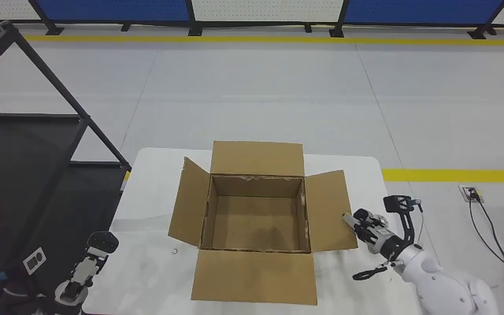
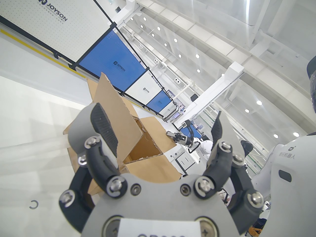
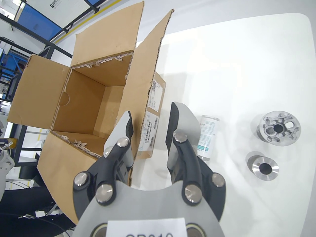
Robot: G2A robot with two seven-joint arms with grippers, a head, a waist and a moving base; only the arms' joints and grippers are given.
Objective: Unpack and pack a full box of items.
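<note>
Both left end effector (image 1: 100, 240) and right end effector (image 1: 349, 219), splayed, flank box (image 1: 256, 159).

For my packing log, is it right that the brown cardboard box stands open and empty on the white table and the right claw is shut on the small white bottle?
Not quite. The brown cardboard box does stand open and empty on the white table, but the right claw is open; the small white bottle lies on the table, as the right wrist view shows.
</note>
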